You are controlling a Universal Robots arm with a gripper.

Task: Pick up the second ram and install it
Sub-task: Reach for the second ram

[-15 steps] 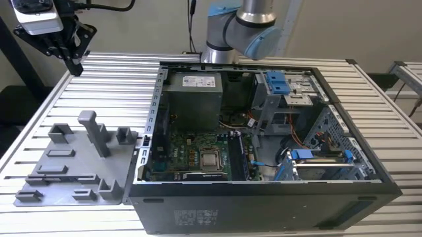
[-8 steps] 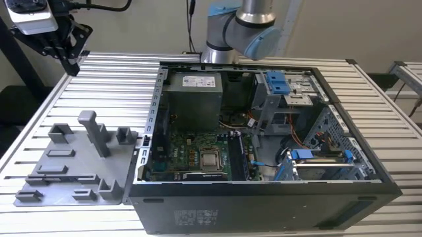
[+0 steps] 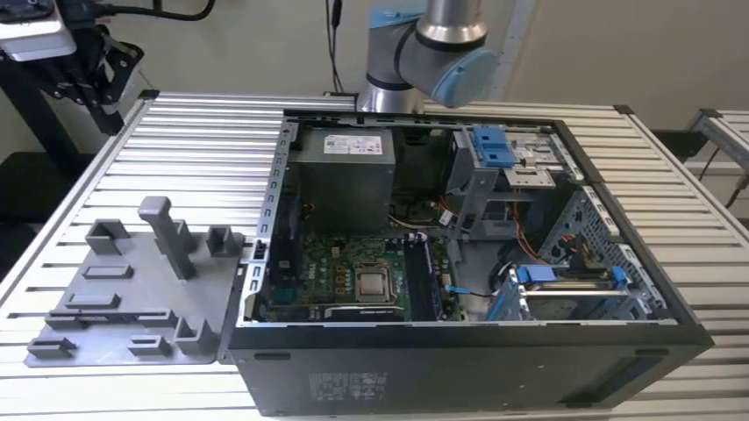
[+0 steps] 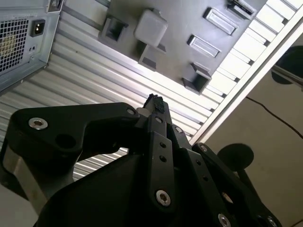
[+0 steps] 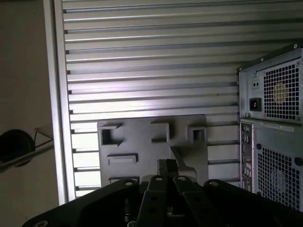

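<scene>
My gripper (image 3: pixel 103 98) hangs high over the table's far corner at the exterior view's left, well away from the open computer case (image 3: pixel 468 368). In both wrist views its black fingers (image 4: pixel 155 101) (image 5: pixel 166 165) are pressed together with nothing visible between them. Below the fingertips lies the grey plastic fixture (image 5: pixel 142 142) (image 4: pixel 180 28) with its upright posts (image 3: pixel 167 232). The second ram lies on the fixture. Inside the case the green motherboard (image 3: pixel 339 276) shows dark memory slots (image 3: pixel 422 279) beside the processor socket.
The case stands on a slatted aluminium table (image 3: pixel 199 149), its rear panel and fan grilles (image 5: pixel 279 94) toward the wrist cameras. The arm's base (image 3: pixel 427 61) rises behind the case. Blue drive brackets (image 3: pixel 492 145) sit inside at the exterior view's right. The table edge (image 5: pixel 56 94) runs close by.
</scene>
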